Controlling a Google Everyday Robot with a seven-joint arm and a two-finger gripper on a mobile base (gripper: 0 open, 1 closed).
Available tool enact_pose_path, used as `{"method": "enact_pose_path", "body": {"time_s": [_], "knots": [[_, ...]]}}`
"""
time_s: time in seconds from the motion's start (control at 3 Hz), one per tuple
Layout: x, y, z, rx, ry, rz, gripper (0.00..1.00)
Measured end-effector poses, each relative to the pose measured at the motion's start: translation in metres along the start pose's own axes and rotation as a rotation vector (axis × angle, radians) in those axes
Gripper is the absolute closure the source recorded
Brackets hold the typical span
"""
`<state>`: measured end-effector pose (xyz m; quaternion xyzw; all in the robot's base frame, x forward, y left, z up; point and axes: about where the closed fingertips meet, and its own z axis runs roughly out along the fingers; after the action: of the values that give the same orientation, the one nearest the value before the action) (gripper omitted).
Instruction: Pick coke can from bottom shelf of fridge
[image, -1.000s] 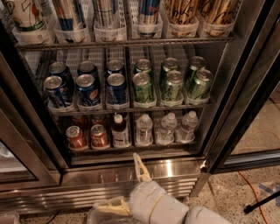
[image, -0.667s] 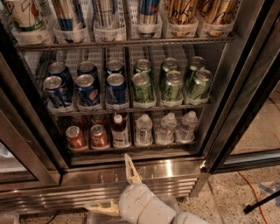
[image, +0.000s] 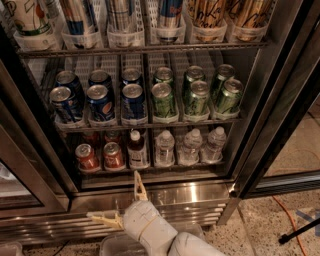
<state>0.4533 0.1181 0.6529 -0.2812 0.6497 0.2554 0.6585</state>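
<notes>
The fridge (image: 272, 107) stands open before me. On the bottom shelf (image: 165, 173), two red coke cans (image: 87, 158) (image: 113, 156) with silver tops stand at the front left, with more red cans dimly behind them. My gripper (image: 122, 201) is below the shelf, in front of the steel base. Its cream fingers are spread wide open and empty. One fingertip (image: 138, 181) points up toward the shelf edge under the dark sauce bottle. The other fingertip (image: 102, 217) points left.
A dark sauce bottle (image: 136, 150) stands right of the red cans, then three water bottles (image: 189, 147). The middle shelf holds blue cans (image: 100, 102) and green cans (image: 195, 96). The top shelf holds tall cans (image: 120, 20). The dark door frame (image: 35, 145) flanks the left. An orange cable (image: 292, 220) lies on the floor.
My gripper has moved left and down, toward the front of the bottom shelf below the red cans. The cans have not moved.
</notes>
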Motion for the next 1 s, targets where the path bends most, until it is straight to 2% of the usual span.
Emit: {"method": "enact_pose_path", "body": {"time_s": [0.67, 1.0], "knots": [[0.006, 0.006, 0.011, -0.006, -0.009, 0.015, 0.0], [0.013, 0.011, 0.028, 0.02, -0.028, 0.024, 0.0]]}}
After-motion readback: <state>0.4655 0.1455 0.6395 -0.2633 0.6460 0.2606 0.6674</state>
